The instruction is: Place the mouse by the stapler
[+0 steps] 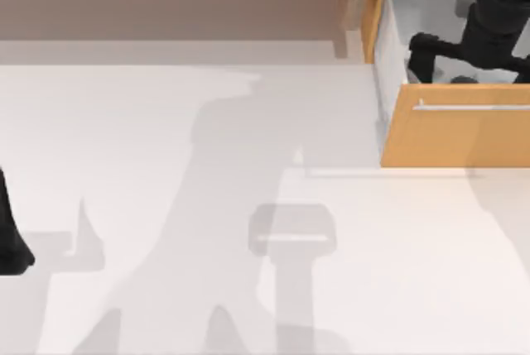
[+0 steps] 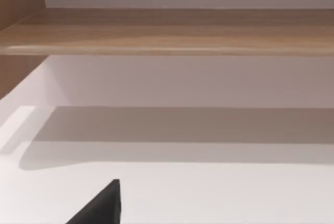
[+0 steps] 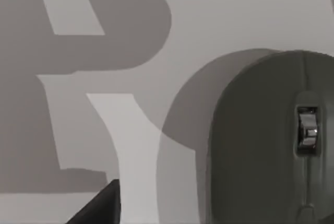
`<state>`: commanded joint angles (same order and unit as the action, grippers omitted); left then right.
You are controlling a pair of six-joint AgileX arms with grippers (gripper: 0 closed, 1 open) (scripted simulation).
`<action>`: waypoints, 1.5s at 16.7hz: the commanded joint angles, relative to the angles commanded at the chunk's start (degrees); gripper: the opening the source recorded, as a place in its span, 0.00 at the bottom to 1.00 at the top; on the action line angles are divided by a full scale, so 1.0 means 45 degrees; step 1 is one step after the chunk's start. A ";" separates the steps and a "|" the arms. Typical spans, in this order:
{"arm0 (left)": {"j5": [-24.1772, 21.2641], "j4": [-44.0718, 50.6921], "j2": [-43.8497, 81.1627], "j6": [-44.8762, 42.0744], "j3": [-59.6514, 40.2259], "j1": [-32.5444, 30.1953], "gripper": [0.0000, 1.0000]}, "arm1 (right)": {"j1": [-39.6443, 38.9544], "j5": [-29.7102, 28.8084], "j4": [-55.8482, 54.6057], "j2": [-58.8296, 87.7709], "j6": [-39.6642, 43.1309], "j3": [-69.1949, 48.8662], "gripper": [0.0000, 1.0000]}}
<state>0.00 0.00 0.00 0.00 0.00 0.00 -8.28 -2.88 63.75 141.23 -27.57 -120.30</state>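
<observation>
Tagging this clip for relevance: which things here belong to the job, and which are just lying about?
Job: mouse; right gripper, reaching into the open drawer.
Just about: drawer; wooden shelf; left gripper, parked at the table's left edge.

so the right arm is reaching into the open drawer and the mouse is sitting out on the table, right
Not quite. The right arm does reach into the open drawer, but the mouse lies inside the drawer, right under that arm's camera, as the right wrist view shows.
</observation>
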 joint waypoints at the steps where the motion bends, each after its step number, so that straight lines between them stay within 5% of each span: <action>1: 0.0000 0.0000 0.0000 0.0000 0.0000 0.0000 1.00 | 0.0000 0.0000 0.0000 0.0000 0.0000 0.0000 1.00; 2: 0.0000 0.0000 0.0000 0.0000 0.0000 0.0000 1.00 | 0.0000 0.0000 0.0000 0.0000 0.0000 0.0000 1.00; 15: 0.0000 0.0000 0.0000 0.0000 0.0000 0.0000 1.00 | 0.0000 0.0000 0.0000 0.0000 0.0000 0.0000 0.02; 25: 0.0000 0.0000 0.0000 0.0000 0.0000 0.0000 1.00 | 0.0010 0.0003 0.0000 -0.0017 -0.0018 -0.0001 0.00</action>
<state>0.00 0.00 0.00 0.00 0.00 0.00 -8.23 -2.86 63.76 141.15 -27.65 -120.31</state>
